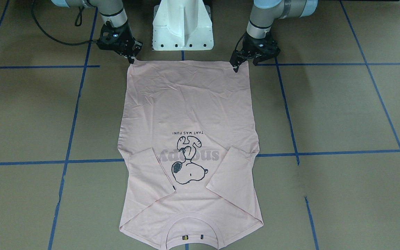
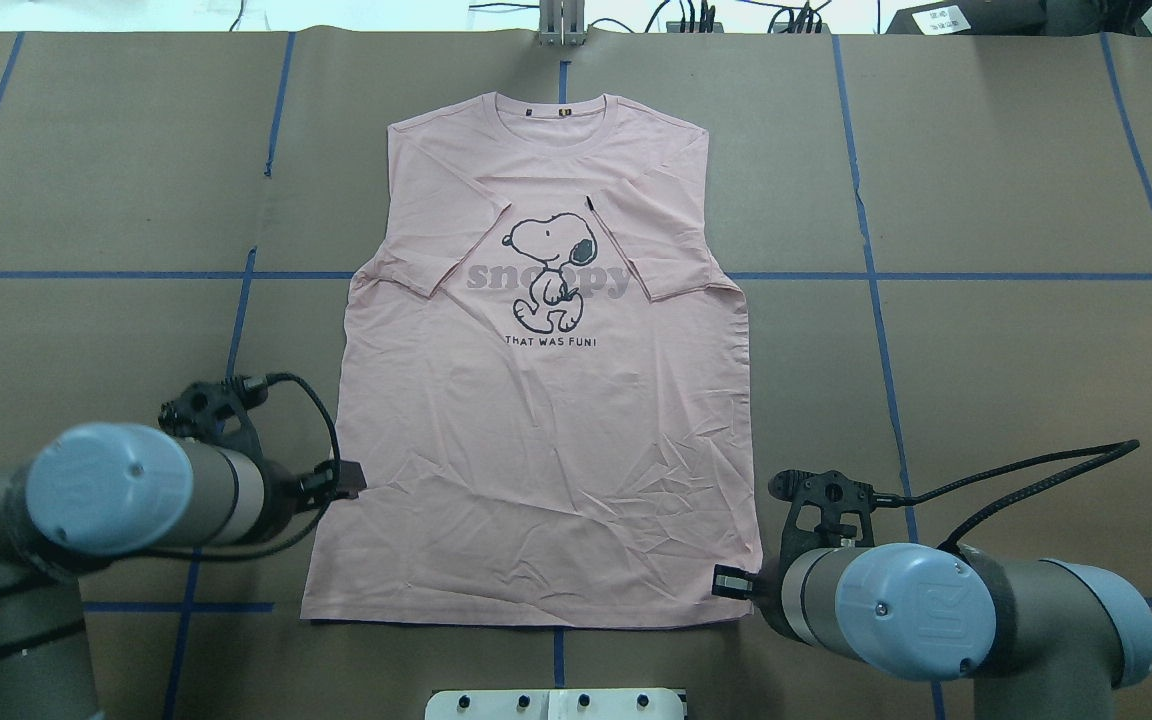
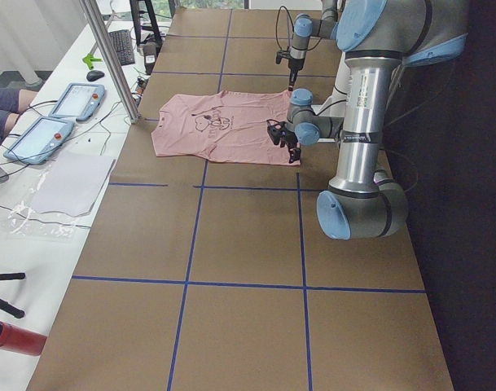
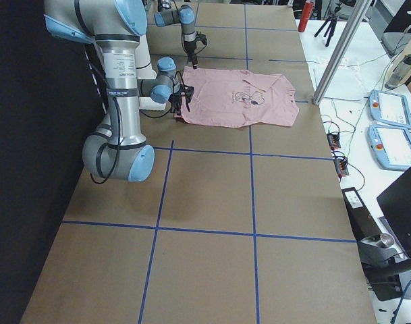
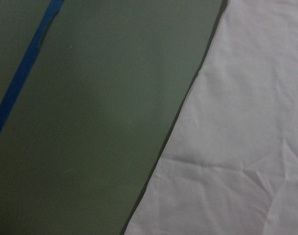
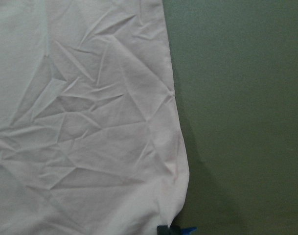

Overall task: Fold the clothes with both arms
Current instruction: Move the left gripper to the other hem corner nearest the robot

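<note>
The pale pink T-shirt (image 2: 546,430) lies flat on the brown table, Snoopy print up. Both sleeves are folded in over the chest, and the collar (image 2: 561,108) is on the far side from the robot. My left gripper (image 1: 245,65) hangs open just over the hem corner on my left, one fingertip (image 1: 235,67) at the cloth edge. My right gripper (image 1: 125,55) is shut on the other hem corner, fingertip (image 1: 131,61) touching the edge. Only the right holds cloth. The wrist views show only the shirt edge (image 5: 188,98) and a wrinkled hem corner (image 6: 178,205) pinched in the right fingertips.
The white pedestal base (image 1: 182,27) stands just behind the hem, between the arms. Blue tape lines (image 1: 290,118) grid the table. A metal pole (image 3: 109,57) rises at the far edge. Teach pendants (image 3: 72,99) lie on a side bench.
</note>
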`<state>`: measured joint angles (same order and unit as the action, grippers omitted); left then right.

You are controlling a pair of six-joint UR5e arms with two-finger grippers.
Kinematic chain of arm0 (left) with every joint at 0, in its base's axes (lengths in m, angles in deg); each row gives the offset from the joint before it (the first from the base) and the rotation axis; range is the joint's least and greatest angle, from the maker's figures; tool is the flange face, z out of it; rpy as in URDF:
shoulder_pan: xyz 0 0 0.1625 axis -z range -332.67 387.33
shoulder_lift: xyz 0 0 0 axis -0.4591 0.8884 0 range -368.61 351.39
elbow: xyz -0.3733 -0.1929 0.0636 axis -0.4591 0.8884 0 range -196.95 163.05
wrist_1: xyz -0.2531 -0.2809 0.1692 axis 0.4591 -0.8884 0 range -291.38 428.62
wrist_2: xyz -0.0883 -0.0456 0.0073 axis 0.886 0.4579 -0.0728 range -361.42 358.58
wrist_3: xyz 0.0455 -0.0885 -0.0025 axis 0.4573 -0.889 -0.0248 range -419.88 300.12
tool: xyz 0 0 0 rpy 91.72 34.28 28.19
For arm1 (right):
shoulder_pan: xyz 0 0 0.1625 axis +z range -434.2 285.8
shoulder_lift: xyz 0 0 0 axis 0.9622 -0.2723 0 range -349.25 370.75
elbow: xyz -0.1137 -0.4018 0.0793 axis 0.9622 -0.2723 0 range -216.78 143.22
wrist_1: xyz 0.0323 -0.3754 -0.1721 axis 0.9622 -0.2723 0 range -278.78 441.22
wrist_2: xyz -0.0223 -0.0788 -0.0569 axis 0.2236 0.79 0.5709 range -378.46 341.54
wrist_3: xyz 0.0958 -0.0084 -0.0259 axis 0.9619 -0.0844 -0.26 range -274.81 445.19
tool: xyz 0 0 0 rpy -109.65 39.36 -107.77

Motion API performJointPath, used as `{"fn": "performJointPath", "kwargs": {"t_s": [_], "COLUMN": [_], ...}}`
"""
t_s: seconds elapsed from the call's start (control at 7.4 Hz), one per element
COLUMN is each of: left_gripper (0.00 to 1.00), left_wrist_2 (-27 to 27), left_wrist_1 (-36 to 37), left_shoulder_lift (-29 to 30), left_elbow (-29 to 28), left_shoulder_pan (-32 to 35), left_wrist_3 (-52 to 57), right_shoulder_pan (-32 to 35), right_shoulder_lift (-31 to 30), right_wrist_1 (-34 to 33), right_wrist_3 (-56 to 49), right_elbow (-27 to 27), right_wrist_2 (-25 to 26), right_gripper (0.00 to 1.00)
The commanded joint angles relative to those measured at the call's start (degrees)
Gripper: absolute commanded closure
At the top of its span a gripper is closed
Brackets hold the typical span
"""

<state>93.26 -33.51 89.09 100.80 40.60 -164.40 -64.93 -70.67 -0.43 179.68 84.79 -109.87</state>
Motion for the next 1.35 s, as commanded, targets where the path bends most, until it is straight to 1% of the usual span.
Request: {"fn": "performJointPath", "kwargs": {"t_s": [0.0,0.14,0.27,0.54,0.68,0.95,1.08,1.22], "left_gripper": [0.03,0.03,0.09,0.12,0.19,0.75,0.99,1.00], "left_wrist_2": [-0.46,-0.46,-0.20,-0.03,-0.03,0.06,0.15,0.24], "left_wrist_1": [0.09,0.09,0.17,0.09,0.09,0.09,0.09,0.09], "left_shoulder_lift": [-2.07,-2.16,-2.07,-1.73,-1.64,-1.28,-1.28,-1.20], "left_elbow": [-0.06,-0.24,-0.24,-0.33,-0.59,-0.50,-0.50,-0.42], "left_shoulder_pan": [-1.23,-1.32,-1.32,-1.76,-2.19,-2.28,-2.29,-2.29], "left_wrist_3": [-1.65,-1.74,-1.74,-1.74,-1.74,-1.74,-1.74,-1.66], "right_shoulder_pan": [-0.04,-0.04,-0.13,-0.04,-0.04,0.05,0.13,0.13], "right_shoulder_lift": [0.03,0.03,0.03,0.03,0.03,0.03,0.03,0.03], "right_wrist_1": [0.00,0.00,0.00,0.00,0.00,0.00,0.00,0.00], "right_wrist_3": [0.00,0.00,0.00,0.00,0.00,0.00,0.00,0.00], "right_elbow": [-0.02,-0.02,-0.02,-0.02,-0.02,0.06,0.06,0.06], "right_wrist_2": [0.00,0.00,0.00,0.00,0.00,0.00,0.00,0.00], "right_gripper": [1.00,1.00,1.00,1.00,1.00,1.00,1.00,1.00]}}
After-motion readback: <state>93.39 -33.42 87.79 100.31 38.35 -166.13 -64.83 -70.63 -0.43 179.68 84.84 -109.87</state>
